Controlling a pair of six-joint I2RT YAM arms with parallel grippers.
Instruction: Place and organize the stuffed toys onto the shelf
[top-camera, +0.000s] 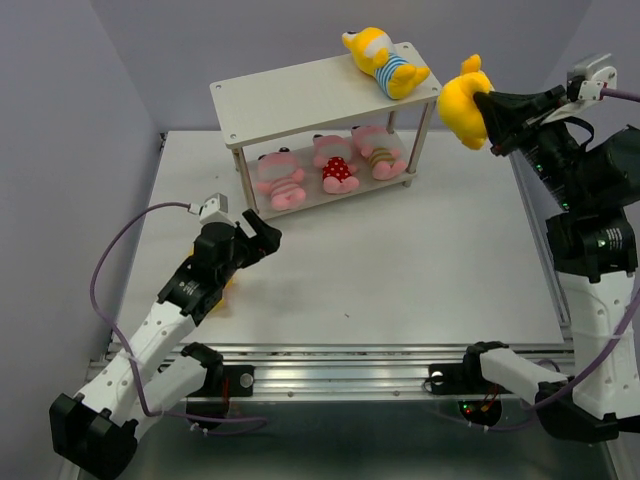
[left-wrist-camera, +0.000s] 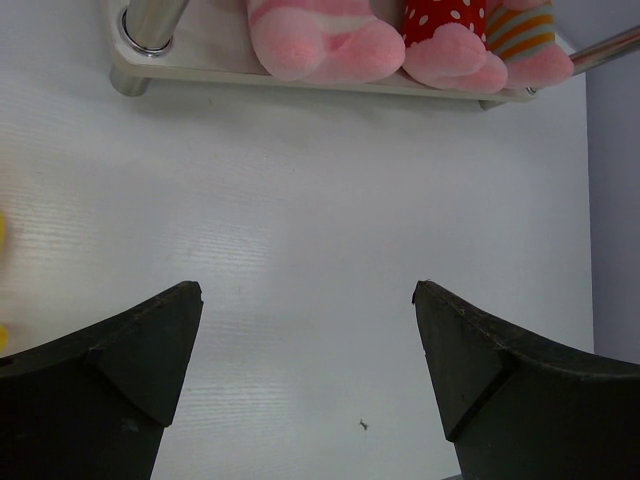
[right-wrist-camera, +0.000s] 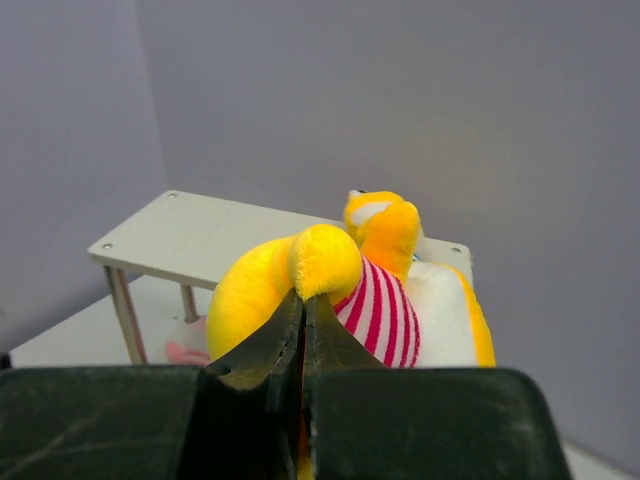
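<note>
Yellow toy (top-camera: 461, 100) pinched by R pincer (right-wrist-camera: 303, 308) nr shelf (top-camera: 290, 95) | L pincer (left-wrist-camera: 308, 295) spread; prob 2nd toy (top-camera: 229, 287) beneath

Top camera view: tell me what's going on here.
The right gripper is shut on a yellow stuffed toy in red stripes, held in the air beside the right end of the shelf. Another yellow toy, blue-striped, lies on top of it; three pink toys sit along its lower tier. The left gripper is open and empty, low over the table in front of the shelf.
</note>
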